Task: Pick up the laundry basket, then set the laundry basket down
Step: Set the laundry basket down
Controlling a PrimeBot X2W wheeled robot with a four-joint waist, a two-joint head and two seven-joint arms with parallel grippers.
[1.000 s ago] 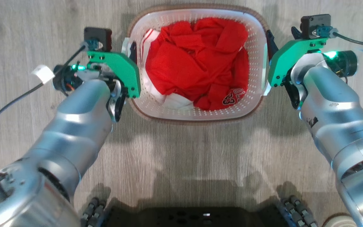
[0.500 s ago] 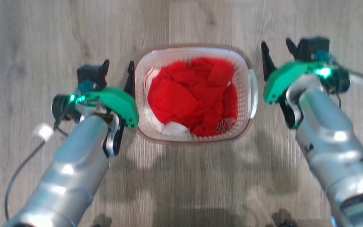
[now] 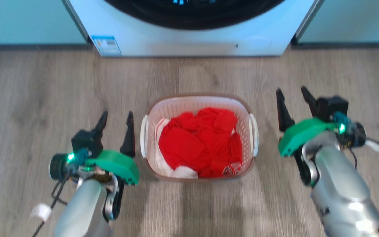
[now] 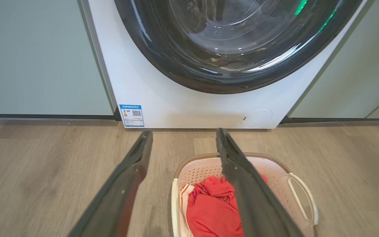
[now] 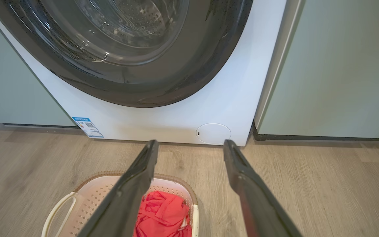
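High above the wood floor [image 3: 44, 98], the left gripper [image 3: 117, 116] hung just left of the laundry basket [image 3: 192, 104]. Its jaws were spread wide and held nothing, and its inner finger was near the left handle [image 3: 142, 137] but apart from it. The basket stood upright between both grippers, holding crumpled red clothes [image 3: 202, 141] with some white cloth [image 3: 184, 171] at its near-left side. Right of the basket, across a wider strip of bare floor, the right gripper [image 3: 290, 90] was likewise spread and empty. Beyond the basket, past open floor, stood a white washing machine [image 3: 192, 39]. The head view looked down on the basket and both grippers together. The wrist views added the machine's dark glass door [image 4: 235, 42] and a round flap [image 5: 213, 133] low on its front.
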